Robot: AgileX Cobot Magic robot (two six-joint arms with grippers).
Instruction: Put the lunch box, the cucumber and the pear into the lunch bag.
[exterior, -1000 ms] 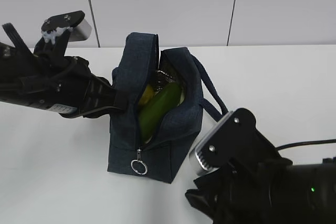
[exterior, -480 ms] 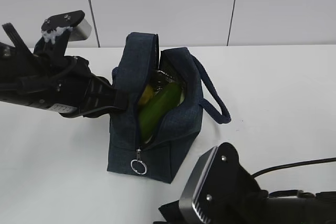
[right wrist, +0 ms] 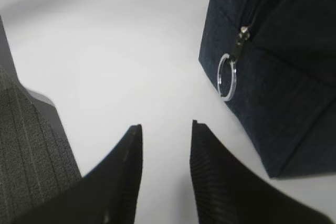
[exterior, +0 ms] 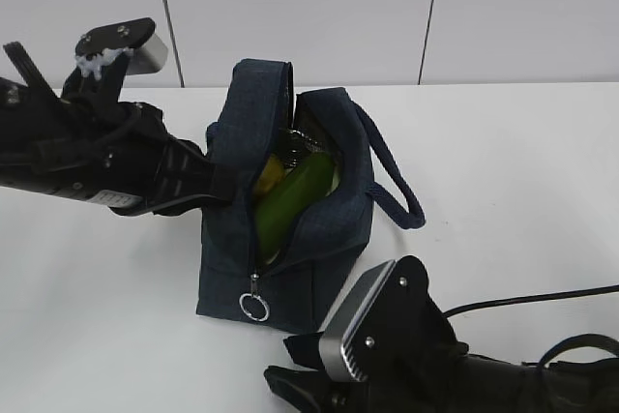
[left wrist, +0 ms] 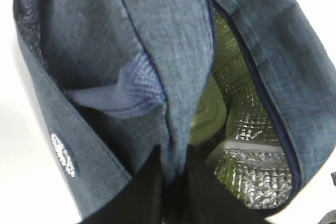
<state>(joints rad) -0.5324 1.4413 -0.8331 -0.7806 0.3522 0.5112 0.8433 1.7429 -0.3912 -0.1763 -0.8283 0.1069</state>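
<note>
So in the exterior view the lunch bag (exterior: 285, 205) stands unzipped on the white table (exterior: 522, 171), with the cucumber (exterior: 290, 198) poking up out of the opening and a bit of yellow behind it that's probably the pear (exterior: 270, 174), though it's mostly hidden. The left gripper (exterior: 221, 184) comes in from the bag's left and is clamped on the near wall of the bag, right at the rim. The right gripper (exterior: 290, 384) sits low at the front, just below the bag's front end and its ring pull (exterior: 254, 308).

Left wrist view: the fingers (left wrist: 139, 192) are pressed together on a fold of the navy fabric, and just past them, down inside the silvery lining (left wrist: 252, 156), there's the sage-green lid of the lunch box (left wrist: 207, 116).

Right wrist view: the two black fingers (right wrist: 118, 174) are spread apart with only bare table between them, nothing held. The bag's corner and ring pull are up and to the right of the fingertips, near but not touching.
</note>
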